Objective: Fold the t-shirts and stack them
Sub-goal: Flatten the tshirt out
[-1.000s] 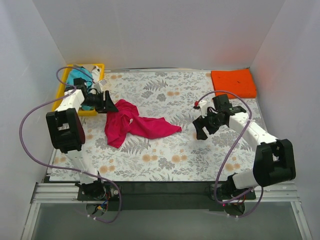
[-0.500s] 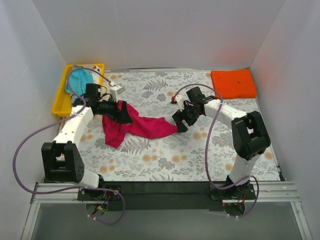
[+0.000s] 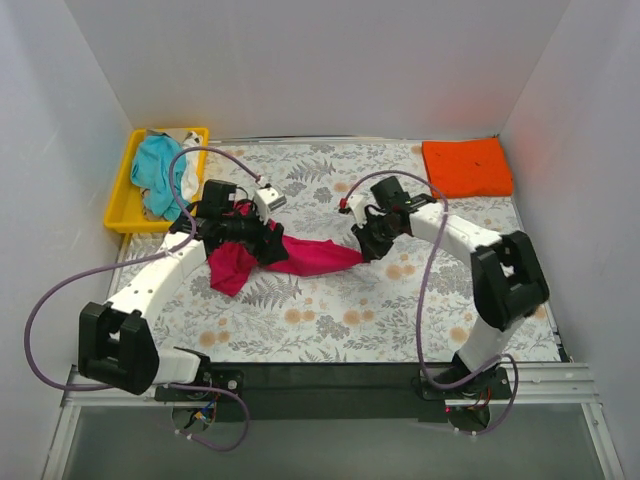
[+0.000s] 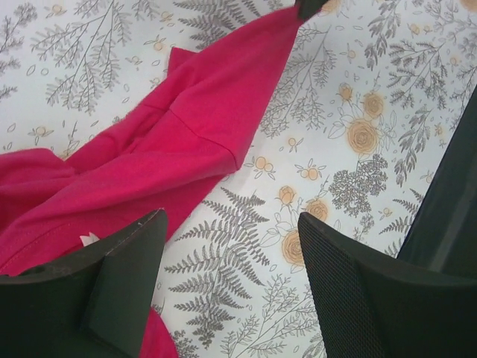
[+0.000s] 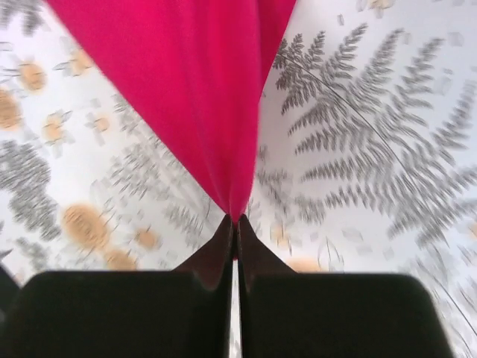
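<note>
A magenta-pink t-shirt (image 3: 300,258) lies crumpled on the flowered table, stretched out toward the right. My right gripper (image 3: 364,250) is shut on the shirt's right tip (image 5: 232,201), the cloth pinched between its closed jaws. Over the shirt's left half hovers my left gripper (image 3: 268,244), open, with bare tablecloth between its fingers (image 4: 231,253) and pink cloth (image 4: 194,127) just beyond them. An orange t-shirt (image 3: 467,166) lies folded at the back right corner. A teal t-shirt (image 3: 158,166) sits in the yellow tray (image 3: 121,195), with some white cloth under it.
The yellow tray stands at the back left against the wall. White walls close in the table on three sides. Purple cables loop from both arms over the table's edges.
The right gripper has closed on the pink shirt's right tip. The left arm has moved right from the tray to above the shirt, and its jaws have opened wider.
</note>
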Controlling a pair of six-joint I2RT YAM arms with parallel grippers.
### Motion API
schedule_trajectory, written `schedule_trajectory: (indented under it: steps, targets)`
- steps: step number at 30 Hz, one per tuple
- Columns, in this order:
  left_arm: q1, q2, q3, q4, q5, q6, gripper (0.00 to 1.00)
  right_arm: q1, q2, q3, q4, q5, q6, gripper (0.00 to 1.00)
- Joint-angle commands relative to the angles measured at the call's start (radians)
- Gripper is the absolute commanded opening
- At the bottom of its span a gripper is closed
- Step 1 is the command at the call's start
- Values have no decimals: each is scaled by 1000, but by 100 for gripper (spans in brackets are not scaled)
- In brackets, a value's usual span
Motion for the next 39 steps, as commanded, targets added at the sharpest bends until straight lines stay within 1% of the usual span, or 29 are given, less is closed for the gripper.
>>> schedule_trajectory:
  steps: [1,2,3,5,6,8,9,12,13,14,15,16,17,18,20,22,26,27,28,34,38,39]
  targets:
    - [-105,-155,-40,93,-51,25,67,-39,-315,-24,-66,-105,-16,1]
    - [-162,-174,-52,112,-59,16,67,-39,-381,-25,-69,-130,1,1]
    - [-225,-206,-69,142,-87,8,68,-36,-426,-22,-75,-188,22,1]
    - [-334,-240,-94,223,-175,-46,70,-28,-457,-7,-72,-285,59,1]
    - [-380,-243,-98,257,-227,-99,72,-22,-457,7,-68,-317,76,1]
    - [-425,-241,-103,287,-273,-130,72,-22,-455,21,-60,-332,97,1]
    - [-468,-240,-107,306,-331,-139,73,-21,-458,33,-45,-339,111,1]
    - [-497,-249,-140,319,-442,-167,71,-21,-463,68,-34,-322,143,1]
    - [-497,-260,-158,319,-448,-162,63,-22,-465,73,-30,-304,148,1]
    - [-497,-295,-195,313,-441,-150,56,-22,-466,72,-26,-250,159,1]
    - [-497,-313,-221,285,-421,-112,49,-22,-460,68,-23,-222,163,1]
    - [-497,-335,-245,271,-386,-89,44,-24,-457,56,-13,-201,168,1]
    - [-499,-368,-302,265,-385,-72,37,-27,-454,46,-5,-173,180,1]
    - [-499,-381,-327,261,-408,-34,35,-30,-448,35,6,-159,194,1]
    - [-499,-383,-366,258,-447,-6,29,-33,-440,10,30,-126,211,1]
    - [-499,-361,-406,259,-465,35,29,-38,-431,2,41,-110,226,1]
    - [-499,-268,-425,319,-561,52,41,-51,-411,13,50,-93,245,1]
    - [-499,-230,-430,354,-572,57,46,-61,-405,18,50,-95,246,1]
    - [-497,-214,-428,372,-577,60,48,-67,-402,19,50,-98,248,1]
    - [-491,-113,-440,520,-594,123,54,-107,-380,19,50,-139,263,1]
    - [-470,13,-431,567,-595,150,54,-124,-373,19,49,-161,265,1]
    - [-452,33,-428,608,-591,163,54,-130,-373,18,49,-164,266,1]
